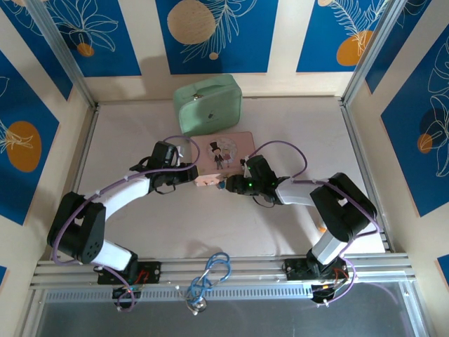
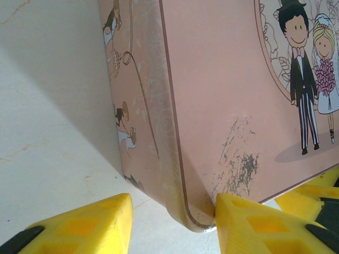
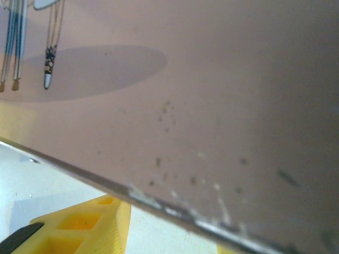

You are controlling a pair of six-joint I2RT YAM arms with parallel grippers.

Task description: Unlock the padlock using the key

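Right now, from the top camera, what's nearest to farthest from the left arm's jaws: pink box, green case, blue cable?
1. Pink box, table's middle, right there.
2. Green case, at the back wall.
3. Blue cable, at the front rail.

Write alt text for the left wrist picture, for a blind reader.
The corner of a pink box, its lid printed with a cartoon bride and groom, sits between the yellow fingertips of the left gripper, whose jaws grip the box. A white table shows at left.
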